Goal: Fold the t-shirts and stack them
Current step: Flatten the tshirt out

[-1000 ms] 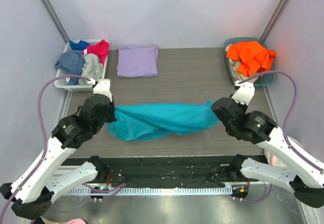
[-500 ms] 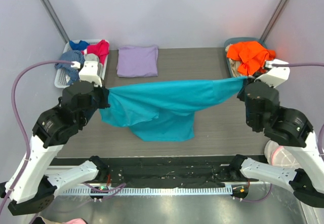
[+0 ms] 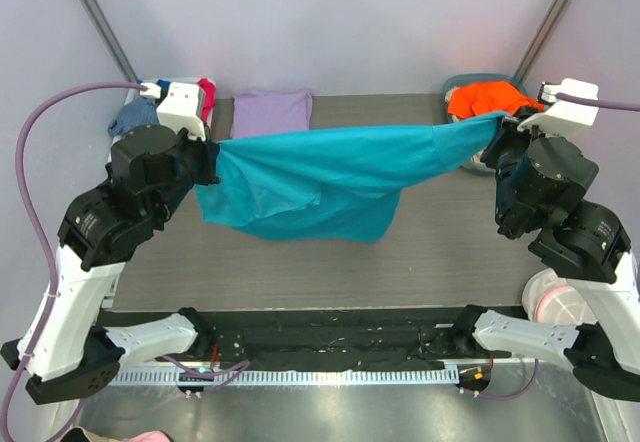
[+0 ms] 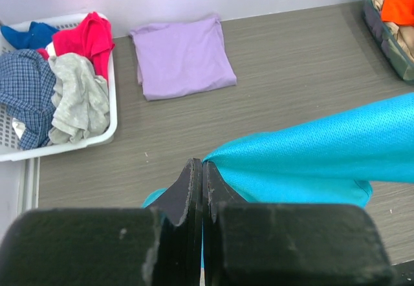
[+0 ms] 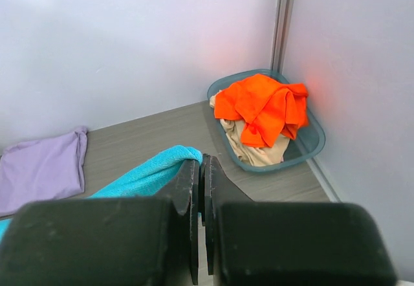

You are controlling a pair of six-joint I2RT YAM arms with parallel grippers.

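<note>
The teal t-shirt (image 3: 330, 177) hangs stretched in the air between both arms, its lower part sagging toward the table. My left gripper (image 3: 208, 157) is shut on its left end; the pinched teal cloth (image 4: 310, 156) shows in the left wrist view at my left gripper (image 4: 202, 164). My right gripper (image 3: 492, 134) is shut on its right end, where teal cloth (image 5: 145, 176) bunches at my right gripper (image 5: 200, 163). The lavender t-shirt (image 3: 271, 112) lies folded flat at the back left, also seen as the lavender t-shirt (image 4: 181, 56).
A white basket (image 3: 128, 152) with red, blue and grey garments stands at the back left, partly hidden by the left arm. A teal bin (image 5: 310, 147) holding an orange garment (image 3: 480, 97) stands at the back right. Grey walls close the back and sides.
Both grippers have risen and moved back and apart, lifting the teal t-shirt off the table and pulling it out into a wide taut span.
</note>
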